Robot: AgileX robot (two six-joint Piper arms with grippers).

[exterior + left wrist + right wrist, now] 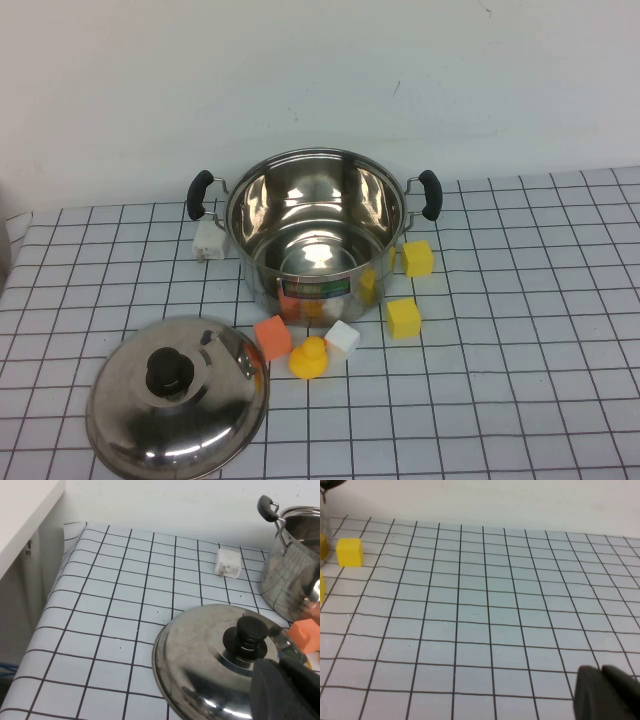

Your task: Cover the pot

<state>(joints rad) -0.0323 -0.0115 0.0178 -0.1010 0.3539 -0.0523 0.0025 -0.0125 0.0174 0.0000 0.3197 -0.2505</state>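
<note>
Your pot stands open near the back middle of the gridded table, label facing you, black handles out to either side. The lid lies knob-up on the table at front left, apart from the pot; so the covering step has not begun and you are at the reach-for-lid stage.

Left gripper: only a dark edge shows in its wrist view, just beside the lid's knob, holding nothing; its fingers are fully shut. Right gripper: a dark edge over bare table, well apart from the pot; its fingers are shut too. Neither arm shows in the high view.

Judgement: next move calls for the left gripper to open, centre on the knob, close, lift clear of the orange block and duck beside the lid, then carry it over the pot rim
</note>
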